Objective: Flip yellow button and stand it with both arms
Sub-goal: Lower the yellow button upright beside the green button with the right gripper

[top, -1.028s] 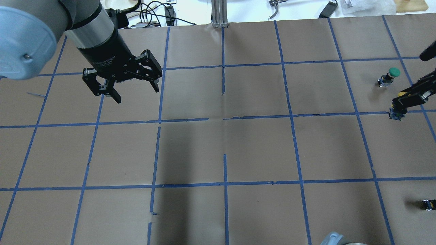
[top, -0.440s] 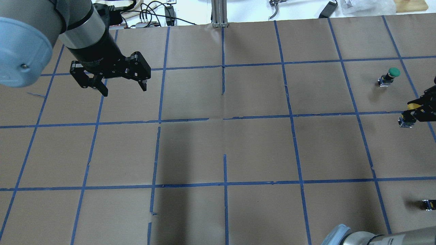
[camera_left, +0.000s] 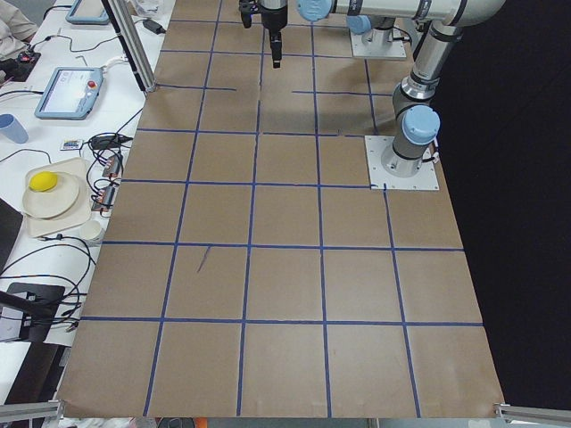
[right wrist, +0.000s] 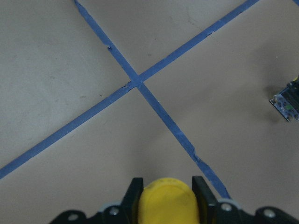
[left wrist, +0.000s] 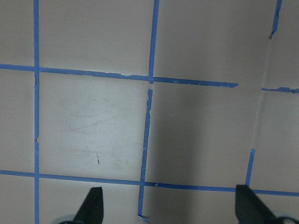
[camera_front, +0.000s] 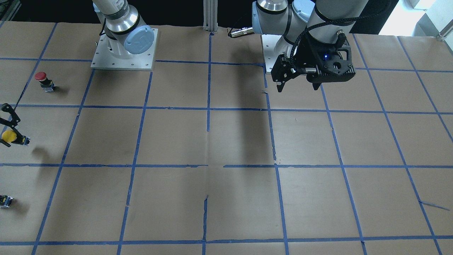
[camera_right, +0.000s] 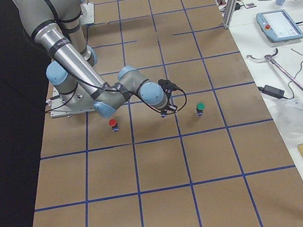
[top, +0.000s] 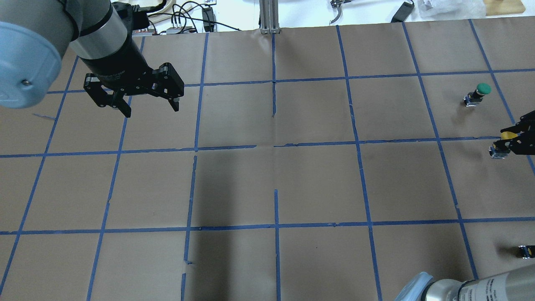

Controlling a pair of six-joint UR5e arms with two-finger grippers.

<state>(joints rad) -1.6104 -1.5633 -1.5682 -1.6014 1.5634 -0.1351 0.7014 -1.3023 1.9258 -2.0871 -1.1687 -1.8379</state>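
Observation:
The yellow button (right wrist: 167, 203) sits between the right gripper's two fingers, which are shut on its yellow cap. In the overhead view the right gripper (top: 510, 140) is at the far right edge, with the cap (top: 506, 135) in it and the button's boxy body (top: 497, 151) hanging below, close to the table. In the front-facing view the button (camera_front: 9, 136) is at the left edge. The left gripper (top: 149, 109) hangs open and empty above the table's left side, far from the button. It also shows in the front-facing view (camera_front: 298, 86) and in its wrist view (left wrist: 170, 207).
A green-capped button (top: 480, 91) stands beyond the right gripper and a red-capped one (camera_front: 42, 79) on its robot side; both show in the right view (camera_right: 199, 107) (camera_right: 112, 122). A small dark part (top: 526, 251) is cut by the edge. Blue tape grids the brown paper.
The right gripper has carried the yellow button to the right in the overhead view and a little toward the robot. The left gripper has moved left and away, still open.

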